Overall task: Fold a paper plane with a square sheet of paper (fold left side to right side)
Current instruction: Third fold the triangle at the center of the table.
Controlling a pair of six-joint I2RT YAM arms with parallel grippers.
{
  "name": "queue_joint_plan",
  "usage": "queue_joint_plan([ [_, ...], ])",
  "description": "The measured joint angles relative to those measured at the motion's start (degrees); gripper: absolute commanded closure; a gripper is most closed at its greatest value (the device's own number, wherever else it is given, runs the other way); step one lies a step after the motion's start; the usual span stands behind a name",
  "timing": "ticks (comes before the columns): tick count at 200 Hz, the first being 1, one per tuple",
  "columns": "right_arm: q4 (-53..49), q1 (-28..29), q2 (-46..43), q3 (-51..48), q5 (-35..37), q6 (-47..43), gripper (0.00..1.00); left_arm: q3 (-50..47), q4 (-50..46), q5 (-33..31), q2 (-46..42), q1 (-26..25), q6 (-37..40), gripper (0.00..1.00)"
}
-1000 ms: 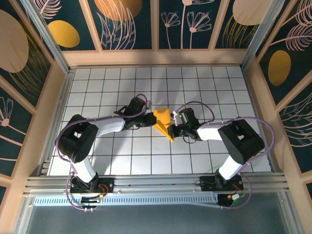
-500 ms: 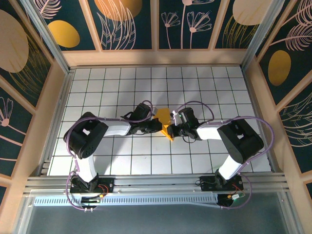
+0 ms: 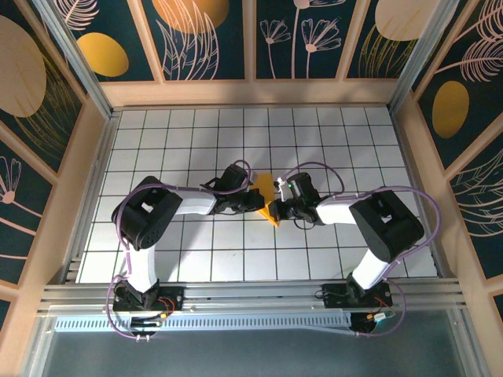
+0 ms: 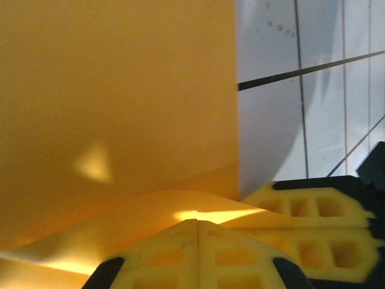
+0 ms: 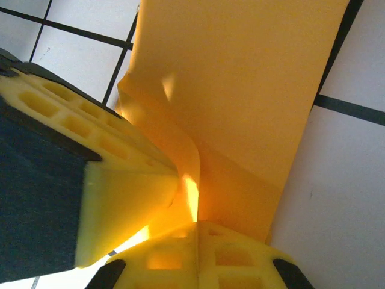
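The orange-yellow square sheet of paper [image 3: 266, 188] stands partly folded between both grippers at the middle of the white grid table [image 3: 196, 126]. My left gripper [image 3: 258, 202] reaches it from the left and my right gripper [image 3: 277, 208] from the right, their tips almost meeting. In the left wrist view the sheet [image 4: 120, 90] rises in front of my left gripper [image 4: 198, 224], whose jaws are closed with the curled flap at their tip. In the right wrist view my right gripper [image 5: 197, 226] is closed on the sheet's [image 5: 240, 78] bent edge, and a left finger [image 5: 120, 180] presses beside it.
Wooden walls with dark floral panels [image 3: 204, 39] ring the table on three sides. Both arm bases sit on the metal rail [image 3: 251, 302] at the near edge. Purple cables [image 3: 314, 169] loop above the right wrist.
My left gripper has moved rightward with the sheet's left flap, up to the right gripper. The paper seen from above has narrowed. The right arm has barely moved.
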Motion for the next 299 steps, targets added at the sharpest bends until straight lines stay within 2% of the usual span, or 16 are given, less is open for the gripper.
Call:
queue_joint_plan([
  [137, -0.02, 0.00, 0.11, 0.13, 0.00, 0.02, 1.00, 0.04, -1.25, -2.56, 0.17, -0.24, 0.04, 1.00],
  [170, -1.64, 0.00, 0.11, 1.01, 0.00, 0.07, 0.90, -0.31, -0.87, -2.93, 0.17, -0.31, 0.02, 1.00],
  [208, -4.90, 0.02, -0.46, 2.45, -0.02, 0.24, 0.73, -0.83, 0.24, -2.95, 0.17, -0.31, 0.00, 1.00],
  [244, -8.98, -1.07, -4.09, 2.51, 0.20, 1.20, 0.56, -0.87, 0.37, -2.93, 0.17, -0.31, 0.00, 1.00],
  [265, -11.02, -2.49, -7.39, 2.51, -0.26, 1.40, 0.51, -0.90, 0.37, -2.93, 0.17, -0.31, 0.00, 1.00],
  [284, -12.70, -4.61, -10.60, 2.25, -1.95, 1.33, 0.51, -0.94, 0.50, -2.93, 0.17, -0.31, 0.00, 1.00],
  [299, -13.79, -5.64, -12.94, 1.86, -4.11, 1.25, 0.63, -0.96, 0.52, -2.93, 0.17, -0.31, 0.00, 1.00],
])
